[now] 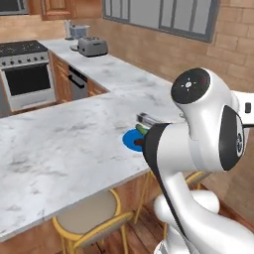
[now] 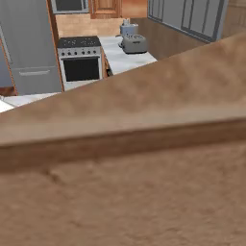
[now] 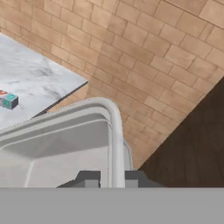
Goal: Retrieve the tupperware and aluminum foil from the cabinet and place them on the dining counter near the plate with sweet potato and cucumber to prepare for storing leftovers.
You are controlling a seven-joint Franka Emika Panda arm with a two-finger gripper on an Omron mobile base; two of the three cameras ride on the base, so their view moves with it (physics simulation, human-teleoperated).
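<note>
Gripping the tupperware [image 3: 57, 148] by its rim, the jaws are clenched on the thin plastic edge: in the hand view the two dark tips sit at 6 o'clock, one on each side of the rim wall, and the container spreads away from them toward 9 and 10 o'clock, with its rounded corner curling over at about 12 o'clock. So the tupperware hangs from the gripper [image 3: 113, 177] rather than resting on anything I can see.

Beyond the container, at 9 o'clock in the hand view, a corner of the dining worktop [image 3: 30, 78] shows, and on it, near the frame edge, sits the end of the aluminum foil [image 3: 8, 100] carton, already down on the marble. Brick wall and dark wooden floor lie past the slab's edge, which suggests the held container is at or just off the worktop's edge and not squarely above it.

In the left base view the blue plate [image 1: 133, 140] with the vegetables lies on the marble, partly hidden behind the arm's elbow, with a long grey-ended item just beyond it at 12 o'clock of the plate; I judge this the foil carton, though it is small.

The coming move turns on carrying the container back toward 9 o'clock, over the slab and near the plate, before the jaws let go.
</note>
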